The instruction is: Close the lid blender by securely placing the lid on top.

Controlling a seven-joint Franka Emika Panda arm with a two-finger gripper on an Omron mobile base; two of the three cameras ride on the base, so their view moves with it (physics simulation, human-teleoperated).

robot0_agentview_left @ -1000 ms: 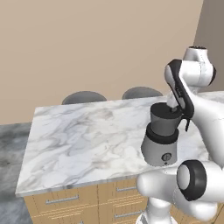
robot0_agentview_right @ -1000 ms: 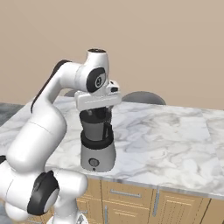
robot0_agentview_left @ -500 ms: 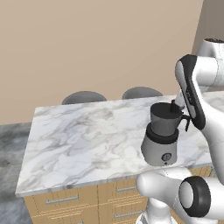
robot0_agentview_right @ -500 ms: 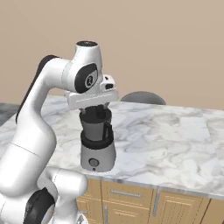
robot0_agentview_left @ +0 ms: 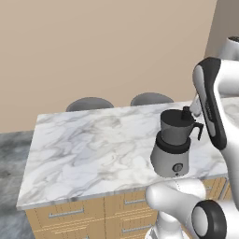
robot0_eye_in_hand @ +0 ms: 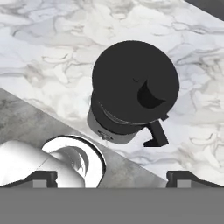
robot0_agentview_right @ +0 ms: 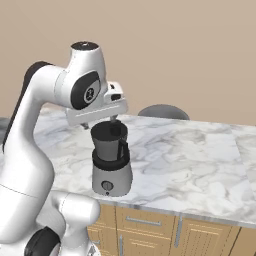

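Note:
The blender [robot0_agentview_left: 173,148] [robot0_agentview_right: 111,165] stands on the marble counter [robot0_agentview_left: 88,149] near its front edge, grey base under a dark jar with a side handle [robot0_eye_in_hand: 155,134]. The black lid [robot0_eye_in_hand: 131,85] sits flat on the jar's top, covering it, with its knob [robot0_eye_in_hand: 148,95] raised near the handle side. My gripper [robot0_agentview_right: 102,123] [robot0_eye_in_hand: 114,177] hangs open above and to the side of the lid, touching nothing, its two fingertips [robot0_eye_in_hand: 188,176] spread wide. In the left base view my forearm hides most of the gripper [robot0_agentview_left: 194,107].
Two grey round stools [robot0_agentview_left: 89,103] [robot0_agentview_left: 151,98] stand behind the counter against the beige wall. Wooden drawers [robot0_agentview_right: 150,225] run under the counter's front edge. Bare marble [robot0_agentview_right: 195,155] stretches to both sides of the blender. Grey floor [robot0_eye_in_hand: 26,118] lies beyond the edge.
My hand has lifted up off the top of the blender jar, leaving the lid resting there. The blender has not moved.

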